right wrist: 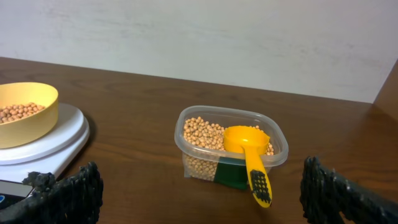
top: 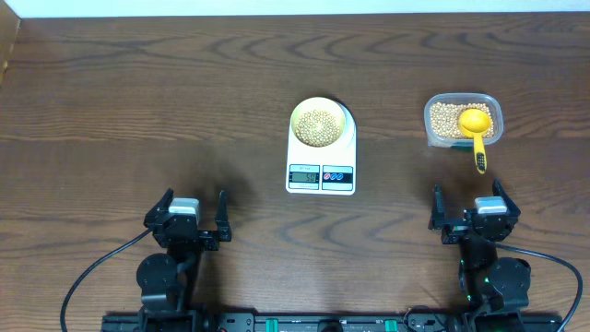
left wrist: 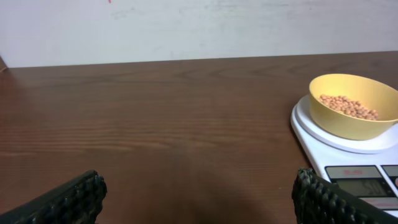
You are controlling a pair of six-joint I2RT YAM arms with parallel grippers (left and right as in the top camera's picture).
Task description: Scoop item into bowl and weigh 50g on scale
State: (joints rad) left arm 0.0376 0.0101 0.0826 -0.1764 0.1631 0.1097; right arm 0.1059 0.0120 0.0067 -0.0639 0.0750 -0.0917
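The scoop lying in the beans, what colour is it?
Orange-yellow scoop, black grip at the handle's end; clearest in right wrist view.

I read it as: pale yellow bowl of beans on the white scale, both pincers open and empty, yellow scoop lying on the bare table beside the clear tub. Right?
Not quite. The yellow plastic scoop rests in the clear plastic container, its cup on the tan beans and its handle over the front rim, as the right wrist view shows. The rest stands.

Small tan beans (top: 320,126) piled in yellow-green bowl (top: 296,120), bowl upright on white digital scale (top: 321,160) platform
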